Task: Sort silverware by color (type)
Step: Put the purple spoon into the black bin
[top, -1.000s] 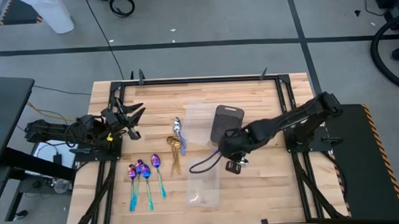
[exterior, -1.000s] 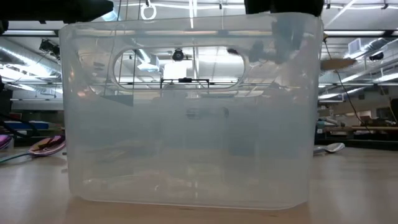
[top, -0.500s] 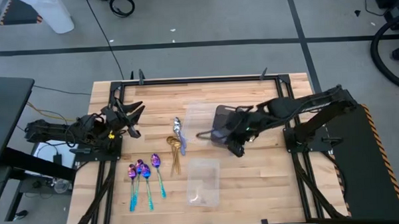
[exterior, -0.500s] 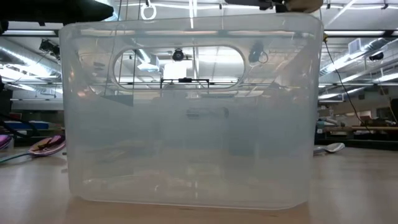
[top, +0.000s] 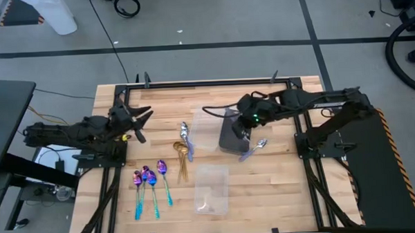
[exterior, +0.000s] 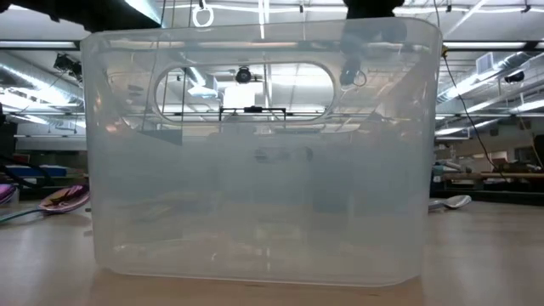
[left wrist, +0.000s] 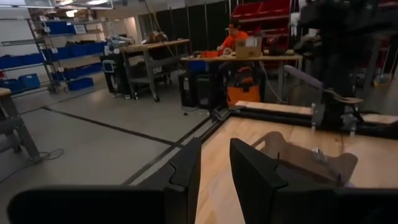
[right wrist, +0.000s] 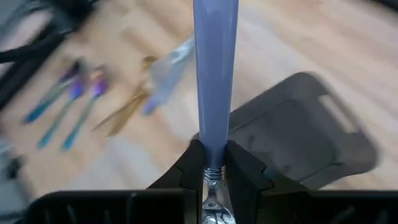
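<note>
My right gripper (right wrist: 213, 149) is over the dark grey tray (top: 233, 133), shut on a silver spoon with a pale bluish handle (top: 254, 149). Four purple-blue spoons (top: 149, 178) lie at the near left of the table. Gold spoons (top: 182, 153) and a silver spoon (top: 185, 133) lie flat near the middle. In the low view a purple spoon (exterior: 64, 200) and a silver spoon (exterior: 455, 202) lie on the wood. My left gripper (top: 135, 122) waits open at the table's left edge, holding nothing. My right gripper pinches the spoon between its two fingers where the pale bluish handle meets the silver neck (right wrist: 213, 165). The fingers slant downward and the spoon lies along them. The handle (right wrist: 215, 68) sticks out past the fingertips. The spoon is lifted clear of the table.
One clear plastic tray (top: 206, 127) stands left of the dark tray. A second clear tray (top: 212, 189) sits nearer the front edge and fills the low view (exterior: 255, 161). A cable loops over the right arm. A person sits in the room beyond the table (left wrist: 235, 37).
My right gripper, staying shut, has risen and gone from beside the near clear tray toward the table's far edge. It has rolled on the way and is now over the dark tray. The spoon in its fingers now shows from above.
</note>
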`<state>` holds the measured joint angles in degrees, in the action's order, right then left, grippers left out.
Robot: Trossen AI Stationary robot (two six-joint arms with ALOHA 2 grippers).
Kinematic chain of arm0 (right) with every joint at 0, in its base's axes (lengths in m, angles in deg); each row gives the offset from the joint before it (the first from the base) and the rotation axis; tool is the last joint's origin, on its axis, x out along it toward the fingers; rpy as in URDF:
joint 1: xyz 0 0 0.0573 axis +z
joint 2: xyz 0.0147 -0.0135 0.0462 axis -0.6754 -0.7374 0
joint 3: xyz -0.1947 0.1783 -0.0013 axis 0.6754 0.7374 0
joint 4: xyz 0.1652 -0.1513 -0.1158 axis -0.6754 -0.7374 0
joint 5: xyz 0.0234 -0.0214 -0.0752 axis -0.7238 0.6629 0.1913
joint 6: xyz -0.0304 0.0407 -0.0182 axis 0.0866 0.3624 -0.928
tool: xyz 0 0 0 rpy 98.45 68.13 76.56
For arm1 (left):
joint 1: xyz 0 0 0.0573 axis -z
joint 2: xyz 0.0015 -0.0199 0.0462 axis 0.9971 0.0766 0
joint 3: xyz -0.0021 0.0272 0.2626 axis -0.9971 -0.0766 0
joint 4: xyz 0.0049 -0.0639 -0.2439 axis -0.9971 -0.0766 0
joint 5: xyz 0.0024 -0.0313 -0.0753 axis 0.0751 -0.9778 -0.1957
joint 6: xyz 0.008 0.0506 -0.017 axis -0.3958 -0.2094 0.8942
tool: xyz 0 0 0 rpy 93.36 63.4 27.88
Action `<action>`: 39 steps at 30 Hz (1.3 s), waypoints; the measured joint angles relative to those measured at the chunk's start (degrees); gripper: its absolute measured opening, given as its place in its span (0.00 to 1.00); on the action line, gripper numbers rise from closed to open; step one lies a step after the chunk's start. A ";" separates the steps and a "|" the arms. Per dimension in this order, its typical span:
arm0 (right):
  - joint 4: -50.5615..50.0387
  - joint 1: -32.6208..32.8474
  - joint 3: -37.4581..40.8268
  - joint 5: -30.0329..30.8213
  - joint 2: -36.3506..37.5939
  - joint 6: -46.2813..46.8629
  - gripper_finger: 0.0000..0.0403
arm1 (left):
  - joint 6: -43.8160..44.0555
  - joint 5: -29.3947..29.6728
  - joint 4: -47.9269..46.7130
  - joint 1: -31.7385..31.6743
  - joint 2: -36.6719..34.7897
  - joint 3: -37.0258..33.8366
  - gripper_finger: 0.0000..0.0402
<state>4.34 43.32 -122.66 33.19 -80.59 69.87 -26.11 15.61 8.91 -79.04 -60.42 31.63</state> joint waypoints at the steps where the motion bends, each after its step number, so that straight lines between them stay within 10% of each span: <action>1: -0.42 -0.64 0.00 1.44 -0.55 0.90 0.14 | -0.04 0.00 -0.03 -0.01 0.24 0.00 0.23; 18: -3.08 -0.32 0.07 17.43 -13.62 5.30 0.14 | -0.07 0.00 -1.49 -0.02 0.71 -0.02 0.23; 39: 21.22 0.27 19.92 12.89 -13.67 11.21 0.13 | 1.41 -0.04 -1.51 0.04 0.73 -0.07 0.23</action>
<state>25.56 43.59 -102.74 46.08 -94.26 81.09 -24.70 15.57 7.39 -79.00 -59.70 31.56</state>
